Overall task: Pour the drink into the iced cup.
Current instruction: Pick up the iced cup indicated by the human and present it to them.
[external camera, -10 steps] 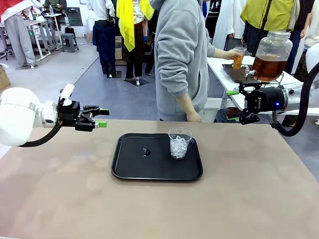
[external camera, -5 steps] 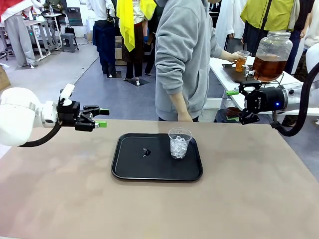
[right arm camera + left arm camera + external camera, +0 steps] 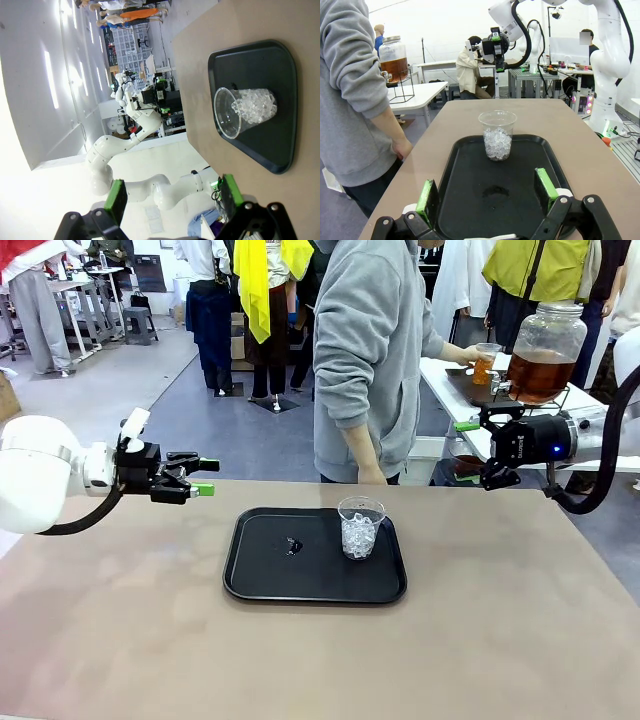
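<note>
The brown worktop [image 3: 150,640] is taken first: matte, smooth, bare along its near part. Past the middle a black tray [image 3: 260,580] is laid flat, with rounded corners, a raised rim and a slight sheen. A small dark mark [image 3: 292,545] is noticed near the tray's centre. It is possibly a wet patch, though that cannot be told for sure.

The iced cup [image 3: 360,528] is stood upright in the tray's far right part. It is clear thin plastic, tapered, with chunky ice piled in its lower half and no amber liquid in it. The pour is therefore judged not yet begun, with the whole of it left.

The left hand [image 3: 207,477] is held over the worktop's far left edge, green-padded fingers spread wide, nothing gripped. The right hand [image 3: 473,452] is held off the far right edge, likewise wide open and empty. Both are well apart from the cup.

Beyond the far edge, a person in a soft grey hooded top [image 3: 370,340] is turned to the right. Farther off, on a second, white worktop, the round glass jar [image 3: 545,325] is set on a wire stand, and the drink [image 3: 540,375] inside is amber and translucent. A small cup [image 3: 484,362] of amber liquid is held at the spigot by the person.
</note>
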Robot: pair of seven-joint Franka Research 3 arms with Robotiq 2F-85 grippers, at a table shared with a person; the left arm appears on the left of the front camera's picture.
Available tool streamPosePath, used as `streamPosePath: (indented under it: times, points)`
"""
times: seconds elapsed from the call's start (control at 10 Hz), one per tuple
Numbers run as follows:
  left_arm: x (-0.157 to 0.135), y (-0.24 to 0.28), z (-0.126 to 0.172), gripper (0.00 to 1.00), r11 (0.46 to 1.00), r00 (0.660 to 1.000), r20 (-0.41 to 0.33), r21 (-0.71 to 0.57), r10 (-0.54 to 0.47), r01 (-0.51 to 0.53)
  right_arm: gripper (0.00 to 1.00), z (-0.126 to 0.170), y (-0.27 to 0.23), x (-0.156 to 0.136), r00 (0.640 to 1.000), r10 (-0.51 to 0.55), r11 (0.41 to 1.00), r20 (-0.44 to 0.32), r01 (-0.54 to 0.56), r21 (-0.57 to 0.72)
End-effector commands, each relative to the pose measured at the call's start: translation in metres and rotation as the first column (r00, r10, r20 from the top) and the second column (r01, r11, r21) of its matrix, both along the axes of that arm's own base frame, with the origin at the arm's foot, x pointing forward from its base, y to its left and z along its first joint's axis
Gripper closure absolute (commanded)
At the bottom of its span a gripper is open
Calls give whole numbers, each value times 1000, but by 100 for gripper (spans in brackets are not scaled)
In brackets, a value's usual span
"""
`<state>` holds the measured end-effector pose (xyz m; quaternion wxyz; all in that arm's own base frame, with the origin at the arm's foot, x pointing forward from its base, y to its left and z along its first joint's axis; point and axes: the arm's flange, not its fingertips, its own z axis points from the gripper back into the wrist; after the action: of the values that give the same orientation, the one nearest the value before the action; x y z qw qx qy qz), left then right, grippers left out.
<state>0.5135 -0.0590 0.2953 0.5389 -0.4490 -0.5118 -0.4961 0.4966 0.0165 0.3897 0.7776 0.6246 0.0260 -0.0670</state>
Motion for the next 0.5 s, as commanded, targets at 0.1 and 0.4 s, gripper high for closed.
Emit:
streamPosePath:
  times: [0.1,0.4]
  points:
    - [0,-1,2,0,1000,1000,-6,-6,-3,3,0,1,1,0,1000,-1,1000,4,1,-6]
    - [0,-1,2,0,1000,1000,-6,-6,-3,3,0,1,1,0,1000,-1,1000,4,1,-6]
